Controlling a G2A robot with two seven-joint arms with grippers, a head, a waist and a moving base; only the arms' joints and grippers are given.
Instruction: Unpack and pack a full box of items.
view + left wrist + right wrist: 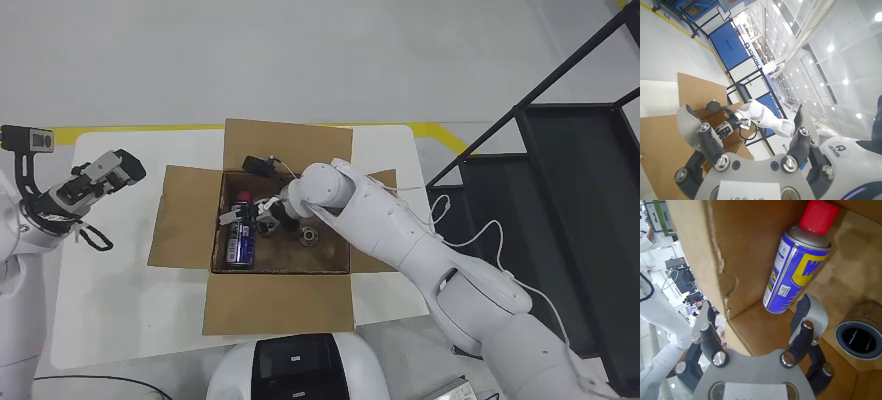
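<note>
An open cardboard box [280,300] stands mid-table with its flaps spread. Inside, against the left wall, lies a blue spray can [238,232] with a red cap, seen close in the right wrist view as the spray can [795,266]. Beside it rest two metal cylinders [307,236], one of them a hollow steel sleeve [859,336]. My right gripper [262,211] is down in the box, open, just short of the can's base; the right gripper [755,306] holds nothing. My left gripper [100,180] hovers open and empty over the table left of the box, also seen as the left gripper [745,121].
The white table [110,300] has bare room left of the box. The box wall [745,247] rises close beside the right gripper. A black metal stair frame [560,150] stands to the right, off the table.
</note>
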